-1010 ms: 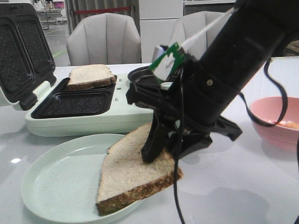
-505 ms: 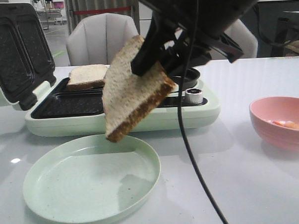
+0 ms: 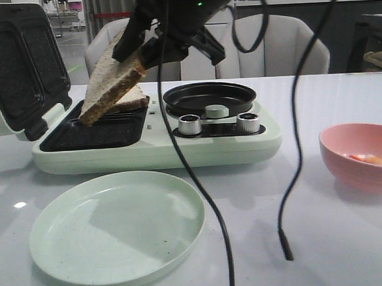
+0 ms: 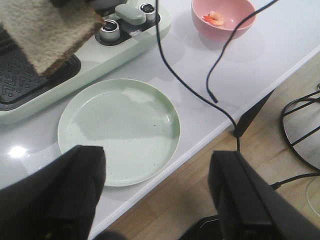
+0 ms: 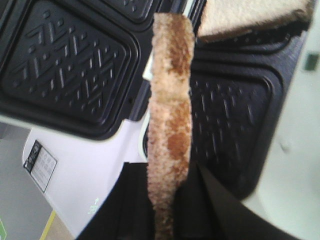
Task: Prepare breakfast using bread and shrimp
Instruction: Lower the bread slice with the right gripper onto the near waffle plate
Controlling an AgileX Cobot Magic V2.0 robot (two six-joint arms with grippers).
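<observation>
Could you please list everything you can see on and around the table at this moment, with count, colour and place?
bread: 2 slices, pale with brown crust; held slice tilted above the near sandwich plate, resting slice in the far plate.
sandwich maker: 1, pale green with black plates, lid open, back left of the table.
round pan: 1, black, on the maker's right side.
knobs: 2, silver, on the maker's front.
plate: 1, pale green, near the front edge.
bowl: 1, pink, at the right.
shrimp: orange-pink, in the bowl; count unclear.
chairs: 2, beige, behind the table.
cables: 2, black, hanging over the table.
right gripper: black, shut on the held slice.
left gripper: black, open, over the table's front edge.
</observation>
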